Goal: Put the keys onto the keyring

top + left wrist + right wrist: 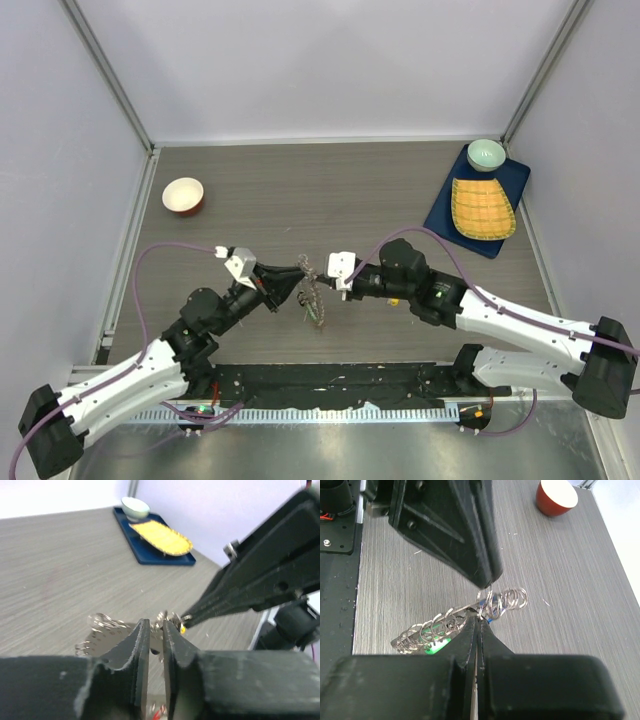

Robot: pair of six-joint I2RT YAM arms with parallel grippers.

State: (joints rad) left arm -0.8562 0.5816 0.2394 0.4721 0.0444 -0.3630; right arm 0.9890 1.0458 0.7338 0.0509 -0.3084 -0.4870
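Keyring (312,290): thin grey metal, long chain of small rings.

Robotics lab cell: white panel walls (330,60), aluminium posts (110,75), bench-bolted robot arms (130,380).

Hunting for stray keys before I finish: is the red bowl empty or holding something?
Empty: the red bowl shows only a bare white inside from above and from the right wrist.

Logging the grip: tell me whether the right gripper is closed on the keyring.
Yes: in the right wrist view the right gripper has its jaws pressed together, pinching the keyring at their tips.
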